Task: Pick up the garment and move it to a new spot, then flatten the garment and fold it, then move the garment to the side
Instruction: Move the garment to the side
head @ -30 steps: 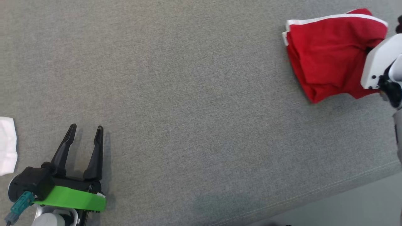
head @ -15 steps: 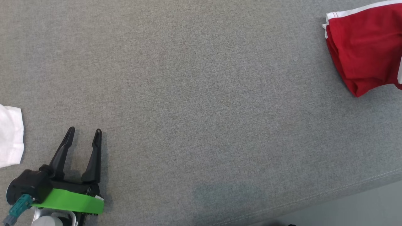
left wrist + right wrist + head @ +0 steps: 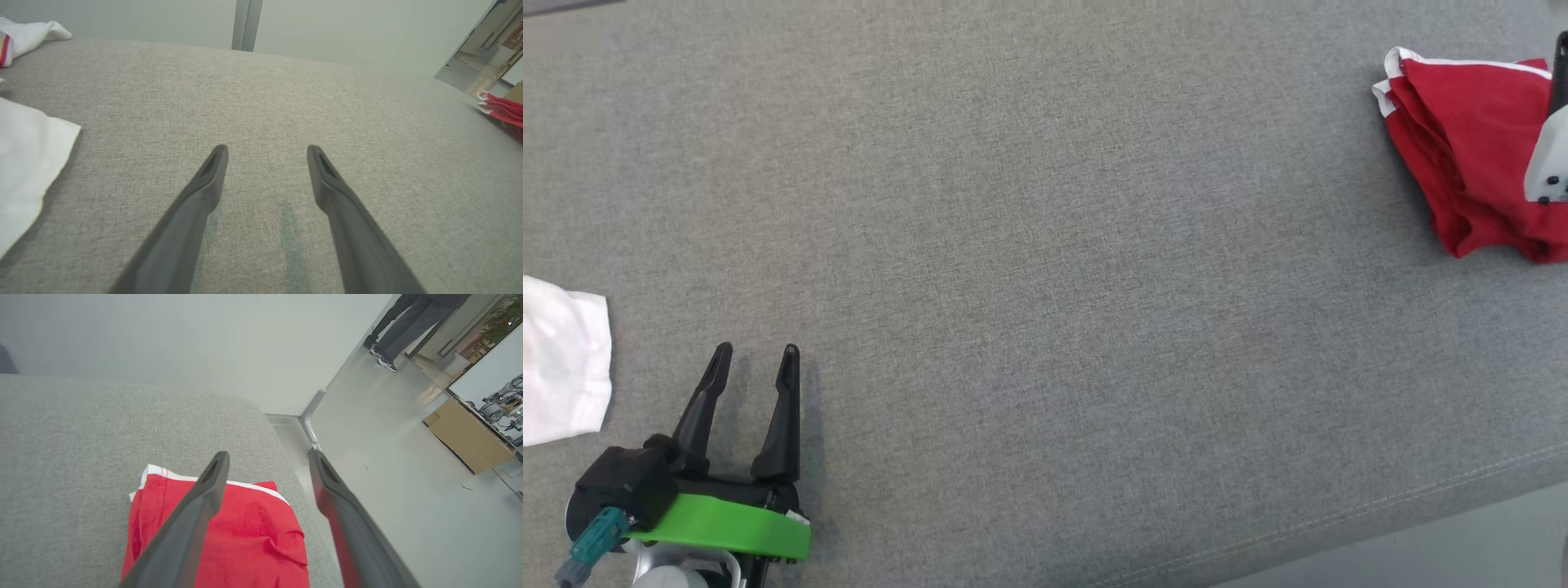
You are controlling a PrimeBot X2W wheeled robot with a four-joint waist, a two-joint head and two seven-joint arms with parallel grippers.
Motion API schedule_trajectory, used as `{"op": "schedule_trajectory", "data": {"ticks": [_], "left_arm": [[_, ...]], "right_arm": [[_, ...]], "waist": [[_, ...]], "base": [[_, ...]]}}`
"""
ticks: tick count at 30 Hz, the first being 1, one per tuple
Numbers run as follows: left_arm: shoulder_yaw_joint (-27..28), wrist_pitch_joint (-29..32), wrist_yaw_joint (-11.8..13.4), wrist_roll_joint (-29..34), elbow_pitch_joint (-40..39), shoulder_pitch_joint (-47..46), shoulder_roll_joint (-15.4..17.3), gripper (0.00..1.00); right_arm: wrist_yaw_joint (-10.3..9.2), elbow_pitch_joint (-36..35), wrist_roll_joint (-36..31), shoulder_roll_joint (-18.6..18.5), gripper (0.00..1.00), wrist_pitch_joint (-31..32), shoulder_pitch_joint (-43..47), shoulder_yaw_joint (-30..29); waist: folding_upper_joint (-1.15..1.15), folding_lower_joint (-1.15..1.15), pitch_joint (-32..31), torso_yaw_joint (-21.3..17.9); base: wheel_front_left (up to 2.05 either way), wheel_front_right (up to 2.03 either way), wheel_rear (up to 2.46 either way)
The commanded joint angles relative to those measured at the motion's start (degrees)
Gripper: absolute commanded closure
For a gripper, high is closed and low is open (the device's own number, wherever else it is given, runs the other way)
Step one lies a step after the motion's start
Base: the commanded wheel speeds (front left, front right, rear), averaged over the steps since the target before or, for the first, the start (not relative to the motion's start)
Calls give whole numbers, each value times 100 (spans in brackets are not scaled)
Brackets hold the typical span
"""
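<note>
Head view: from above, facing steeply down on the grey cushion [image 3: 1045, 245], my left gripper [image 3: 757, 351] at 7 o'clock. Left wrist view: low, close over the cushion, facing along my fingers [image 3: 192, 212] toward a pale wall [image 3: 367, 28]. Right wrist view: higher, tilted down past the cushion's edge to the floor [image 3: 388, 437]. All three share the red garment [image 3: 1462, 147]: 2 o'clock, 3 o'clock and 6 o'clock respectively. Head and left wrist views also share the white cloth [image 3: 564, 359] at 9 o'clock.

Garment [image 3: 1462, 163] more rumpled, view shifted (leftward)
</note>
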Motion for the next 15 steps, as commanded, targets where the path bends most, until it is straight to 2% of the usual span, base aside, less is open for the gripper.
{"op": "schedule_trajectory", "data": {"ticks": [1,7,15], "left_arm": [[32,2,-19,25,29,15,-54,0],[75,1,-18,108,236,80,-319,0],[221,1,-19,289,545,362,-648,0]], "right_arm": [[-7,-47,58,36,0,-161,37,9],[-8,-467,324,103,0,-903,588,377],[-8,-1670,800,349,0,-1410,2197,840]], "waist": [[0,-1,-231,38],[0,-1,-807,246],[0,-1,-1570,567]], "base": [[0,0,0],[0,0,0],[0,0,0]]}}
